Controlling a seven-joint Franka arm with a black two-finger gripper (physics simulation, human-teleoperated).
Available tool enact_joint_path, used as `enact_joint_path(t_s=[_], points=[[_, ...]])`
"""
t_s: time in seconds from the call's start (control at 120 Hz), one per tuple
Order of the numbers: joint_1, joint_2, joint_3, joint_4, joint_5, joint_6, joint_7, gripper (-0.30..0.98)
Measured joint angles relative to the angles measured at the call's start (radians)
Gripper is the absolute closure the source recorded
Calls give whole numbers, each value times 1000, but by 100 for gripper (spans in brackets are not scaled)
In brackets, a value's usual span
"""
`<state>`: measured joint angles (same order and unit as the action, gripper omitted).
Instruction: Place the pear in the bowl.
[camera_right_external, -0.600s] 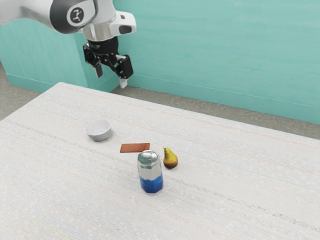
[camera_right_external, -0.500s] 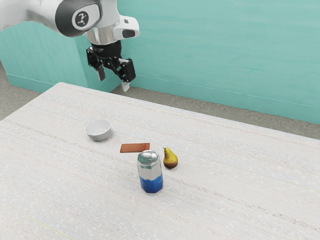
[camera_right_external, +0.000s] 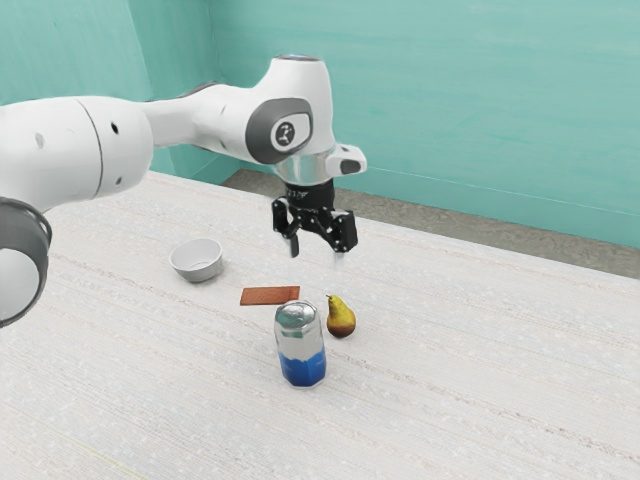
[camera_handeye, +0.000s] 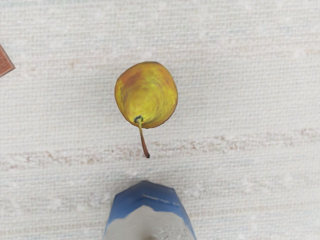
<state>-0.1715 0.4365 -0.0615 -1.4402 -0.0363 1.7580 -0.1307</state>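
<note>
My gripper (camera_right_external: 315, 257) hangs in the air above the table, higher than the pear, its two fingers wide apart with nothing between them. The yellow-brown pear (camera_right_external: 341, 317) stands upright on the table, stem up, beside the can. From the hand's camera the pear (camera_handeye: 146, 95) is seen from above, its stem pointing toward the can. The light grey bowl (camera_right_external: 197, 262) sits toward the exterior view's left, and no object can be seen inside it.
A silver and blue can (camera_right_external: 301, 345) stands close to the pear; its blue and silver body (camera_handeye: 146, 202) also shows under my hand. A flat reddish-brown bar (camera_right_external: 270, 296) lies between bowl and can, one corner (camera_handeye: 5, 64) appearing in the wrist view.
My arm has swung toward the exterior view's right and lower in that picture, bringing the open gripper from beyond the table's far edge to near the pear. Pear, bowl, can and bar have not moved.
</note>
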Motion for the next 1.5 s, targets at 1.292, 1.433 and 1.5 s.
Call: enact_joint_path(t_s=[1.292,1.433,1.5], points=[[78,373,-98,269,1,-108,44,0],[79,383,-100,272,1,-98,46,0],[81,389,-100,272,1,-92,47,0]])
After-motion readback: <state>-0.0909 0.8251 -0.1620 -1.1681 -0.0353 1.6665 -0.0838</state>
